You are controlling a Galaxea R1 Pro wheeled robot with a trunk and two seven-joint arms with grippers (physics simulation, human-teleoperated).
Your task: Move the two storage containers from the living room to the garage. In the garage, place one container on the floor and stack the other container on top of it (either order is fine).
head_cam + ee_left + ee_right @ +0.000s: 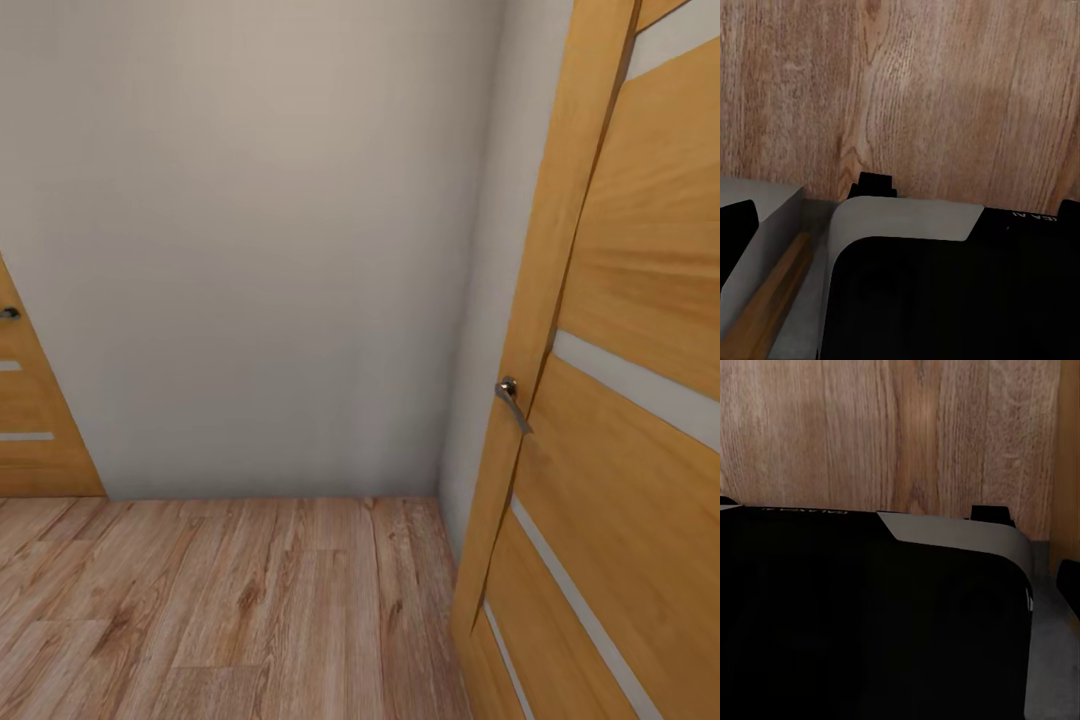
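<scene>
A corner of a room with light wood plank flooring (230, 610) is being faced in the head view, with a plain pale wall (250, 250) being met by the planks straight ahead. At the far left edge, part of a closed wooden door (25, 420) with pale inset strips is being shown, its small dark handle (9, 313) being seen just beside the frame edge. To the right, a second wooden door (620, 420) is being seen closed along the wall, its metal lever handle (512, 398) being presented near the door's edge; it is probably being approached as a passage, so the base is judged to be in transit. In the left wrist view, the robot's dark base (945, 292) with its grey edging is being looked down on over the planks, and the same body (870, 615) is being seen in the right wrist view, which suggests both arms are being carried tucked low for travel. Whether either gripper is open or closed cannot be told, as the fingers are not being shown clearly. The storage containers are not being carried in sight here, so their whereabouts cannot be told.
</scene>
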